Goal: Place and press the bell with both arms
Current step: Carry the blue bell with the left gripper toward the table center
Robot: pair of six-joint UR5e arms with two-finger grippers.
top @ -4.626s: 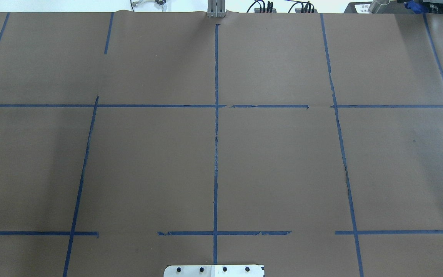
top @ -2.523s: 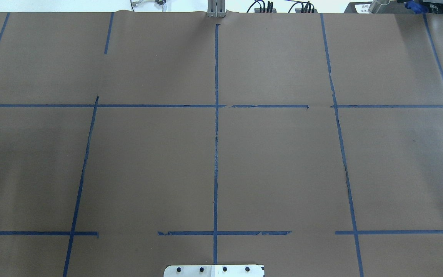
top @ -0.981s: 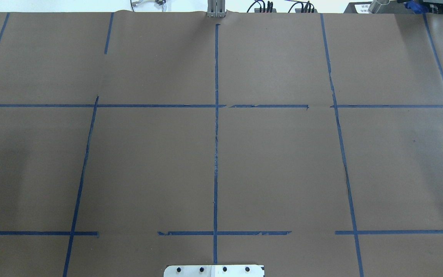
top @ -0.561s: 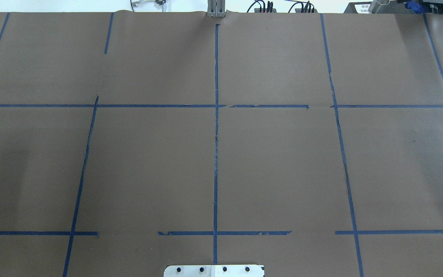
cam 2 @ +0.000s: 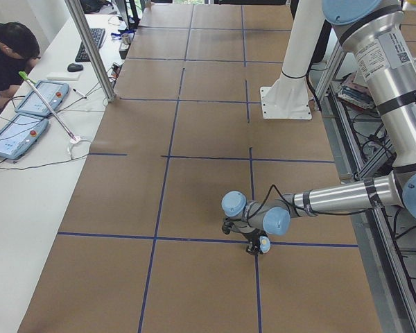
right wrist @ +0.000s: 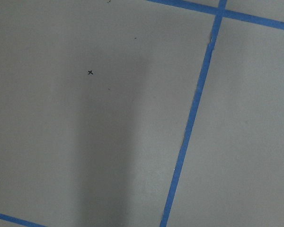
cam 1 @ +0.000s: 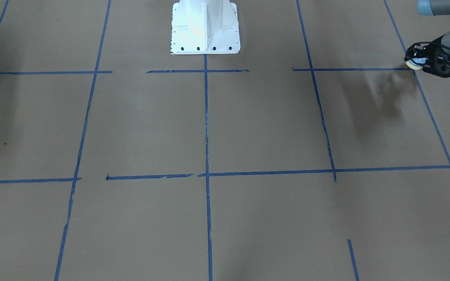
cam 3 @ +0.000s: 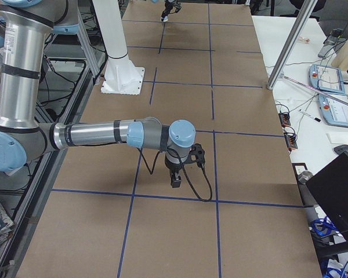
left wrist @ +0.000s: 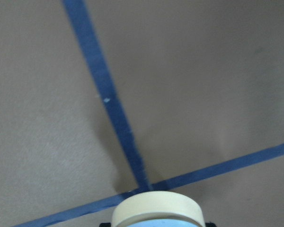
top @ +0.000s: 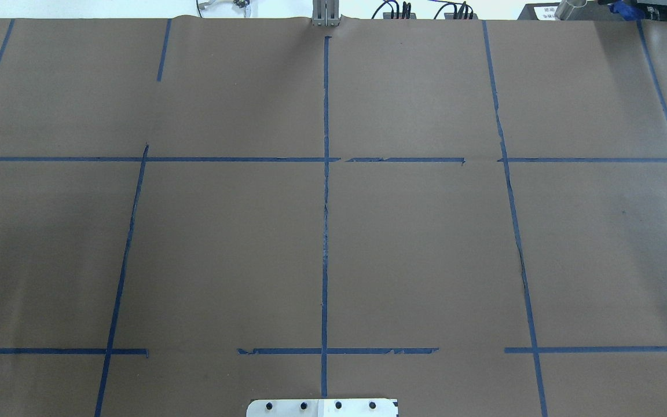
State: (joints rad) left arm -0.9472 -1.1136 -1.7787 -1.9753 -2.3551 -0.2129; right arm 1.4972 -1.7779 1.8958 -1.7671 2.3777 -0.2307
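There are 2 arms, 2 grippers and 1 bell. There is also 1 white pedestal [cam 1: 205,27], bolted at the robot's edge of the brown table [top: 426,260], which a grid of blue tape lines [top: 325,231] divides. Beside the table, 1 operator [cam 2: 7,55] bends over a white bench with 2 tablet-like control panels [cam 2: 43,97].

The left arm [cam 2: 374,76] reaches out over the table's left end. The left gripper [cam 1: 416,60] is clamped on the bell [cam 1: 412,64], and black finger parts show on both sides of it in the wrist view. The bell sits at the fingertips. Its cream base ring points away from the wrist towards the table, and the light-blue dome lies nearer the wrist. It is above a crossing of 2 tape lines. Whether it touches the table I cannot tell.

The right arm [cam 3: 98,134] stretches low over the opposite end of the table, well apart from the bell. The right gripper [cam 3: 176,180] points down beside a tape line. Its fingers show in the side view only, so I cannot tell how wide they stand.
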